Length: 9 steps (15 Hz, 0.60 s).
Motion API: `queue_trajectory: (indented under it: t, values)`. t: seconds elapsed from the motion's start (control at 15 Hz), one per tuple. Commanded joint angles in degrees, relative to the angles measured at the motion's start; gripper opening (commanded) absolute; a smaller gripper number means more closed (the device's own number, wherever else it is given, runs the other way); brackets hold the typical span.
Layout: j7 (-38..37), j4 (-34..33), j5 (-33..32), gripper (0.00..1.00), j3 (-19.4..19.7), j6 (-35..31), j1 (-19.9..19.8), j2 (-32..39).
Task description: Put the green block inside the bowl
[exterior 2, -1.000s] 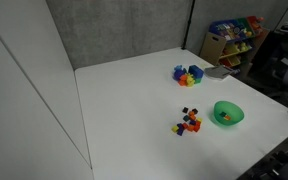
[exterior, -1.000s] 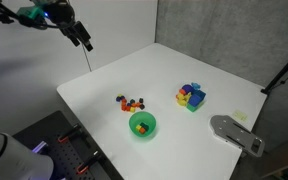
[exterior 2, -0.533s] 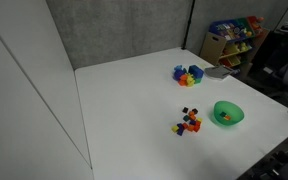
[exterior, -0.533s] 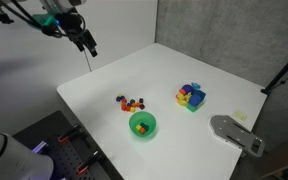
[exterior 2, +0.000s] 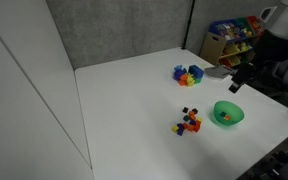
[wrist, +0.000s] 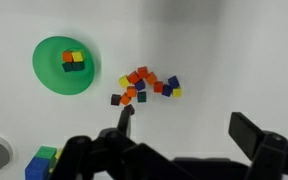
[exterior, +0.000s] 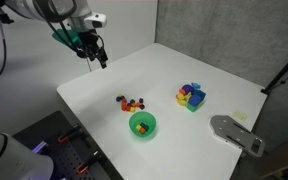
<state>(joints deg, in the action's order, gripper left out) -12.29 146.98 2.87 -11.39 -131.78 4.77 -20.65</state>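
The bright green bowl (wrist: 46,75) lies on the white table and shows in both exterior views (exterior: 148,128) (exterior 2: 234,116). It holds a few small blocks (wrist: 74,60), two of them green. A loose cluster of small coloured blocks (wrist: 144,85) (exterior: 132,102) (exterior 2: 189,122) lies beside the bowl. A dark green block (wrist: 141,97) sits at its edge. My gripper (wrist: 187,128) (exterior: 99,58) (exterior 2: 236,85) is open and empty. It hangs high above the table, apart from the blocks.
A pile of blue, yellow and purple blocks (exterior: 191,96) (exterior 2: 188,74) (wrist: 39,163) stands past the bowl. A grey flat object (exterior: 234,133) lies at the table's corner. A shelf of toys (exterior 2: 232,38) stands beyond the table.
The arm has come down over the table. It has come into the exterior view that had no arm in it. The blocks and bowl have not moved.
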Motion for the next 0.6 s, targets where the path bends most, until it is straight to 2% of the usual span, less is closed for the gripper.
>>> queue_trajectory:
  t: [0.0, 0.53]
  values:
    - [0.8, -3.1, 3.1, 1.00, 1.8, -3.2, 1.0, 7.4]
    - [4.3, -5.0, 9.8, 1.00, 2.5, -13.7, 2.7, 20.4]
